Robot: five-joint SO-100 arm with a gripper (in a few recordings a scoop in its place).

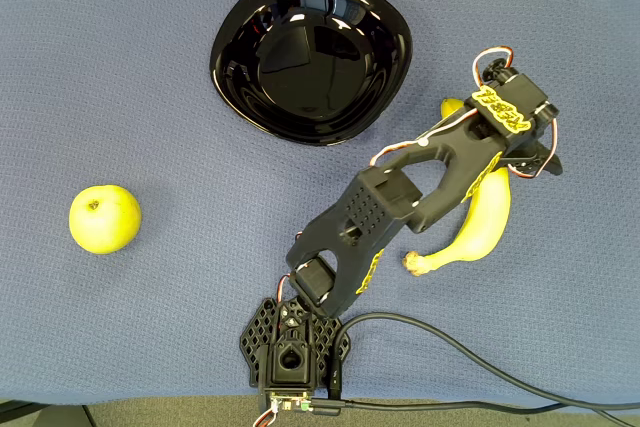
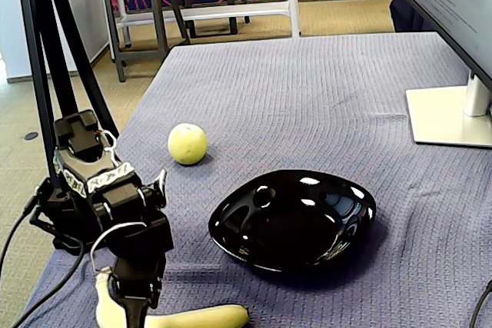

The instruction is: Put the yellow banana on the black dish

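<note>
The yellow banana point(image 1: 486, 223) lies on the blue cloth at the right of the overhead view, its brown stem end pointing toward the arm's base. My gripper point(image 1: 503, 160) is down over the banana's upper half, and the wrist hides that part. In the fixed view the black fingers point(image 2: 132, 306) stand across the banana point(image 2: 198, 317), which shows on both sides of them. The jaws are wide open. The glossy black dish point(image 1: 226, 67) sits apart to the upper left of the gripper, and in the fixed view the dish point(image 2: 231, 240) is to the right of the arm.
A round yellow-green apple point(image 1: 104, 218) rests at the left, also seen as the apple point(image 2: 187, 144) behind the arm. A monitor foot point(image 2: 448, 117) stands at the far right. A black cable point(image 1: 455, 349) runs from the arm's base point(image 1: 290, 352) along the near table edge.
</note>
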